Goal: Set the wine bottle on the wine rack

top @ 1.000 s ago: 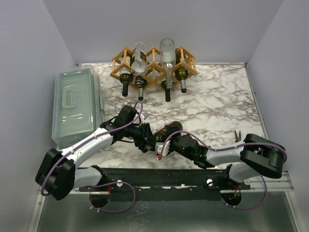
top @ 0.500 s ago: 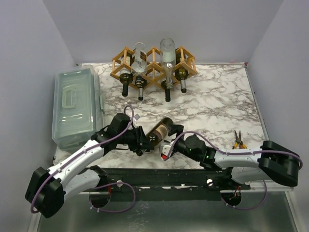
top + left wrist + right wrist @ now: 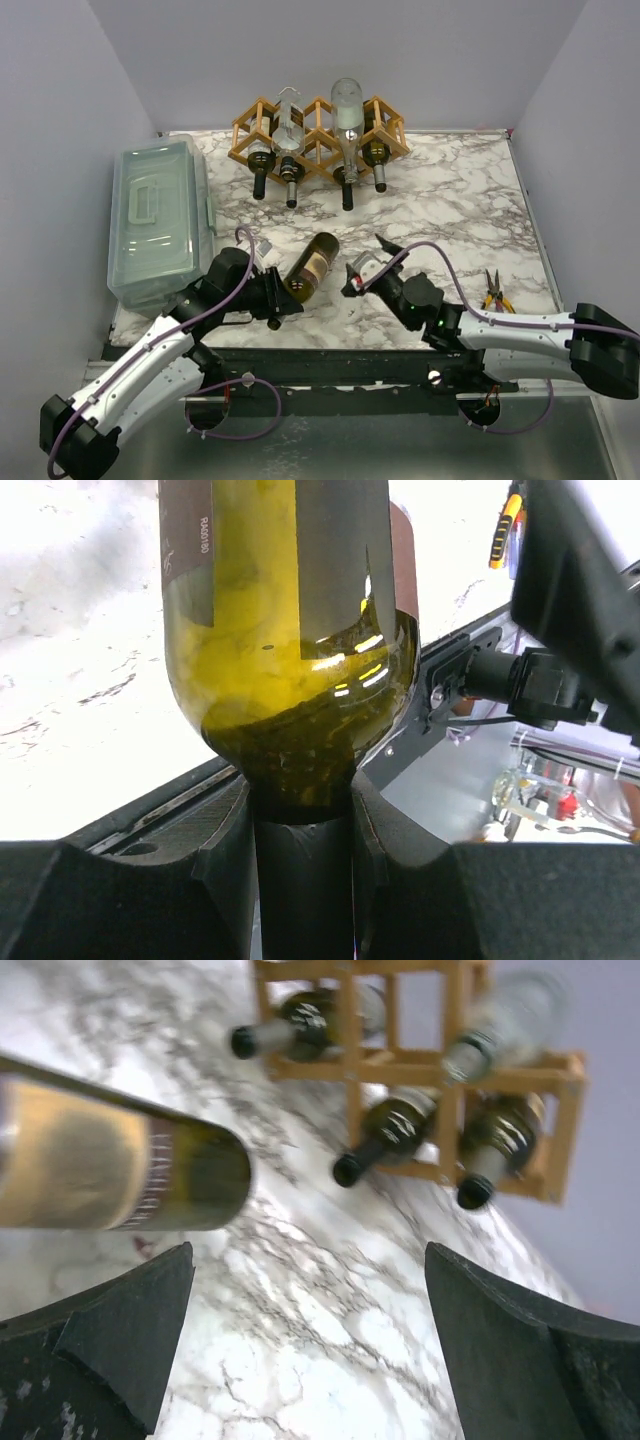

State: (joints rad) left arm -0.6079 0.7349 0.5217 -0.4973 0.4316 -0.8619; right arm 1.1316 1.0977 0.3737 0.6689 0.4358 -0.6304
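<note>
The wine bottle (image 3: 313, 263) is dark olive-green glass with a brown label. It is held off the marble table (image 3: 450, 210), base pointing toward the far side. My left gripper (image 3: 282, 298) is shut on its neck; in the left wrist view both fingers (image 3: 225, 850) press the dark capsule below the bottle's shoulder (image 3: 290, 640). My right gripper (image 3: 363, 267) stands open just right of the bottle, touching nothing. In the right wrist view the bottle (image 3: 110, 1170) lies to the upper left of the open gripper (image 3: 308, 1260). The wooden wine rack (image 3: 322, 128) stands at the far edge.
Several bottles lie in the wine rack (image 3: 455, 1060), necks toward me, two clear bottles on top. A grey-green lidded plastic box (image 3: 158, 215) sits at the left edge. Yellow-handled pliers (image 3: 492, 290) lie near the right front. The black rail (image 3: 330, 365) runs along the near edge.
My right gripper has let go of the bottle, opened wide and drawn back to the right. The left arm has pulled back left, carrying the bottle by its neck.
</note>
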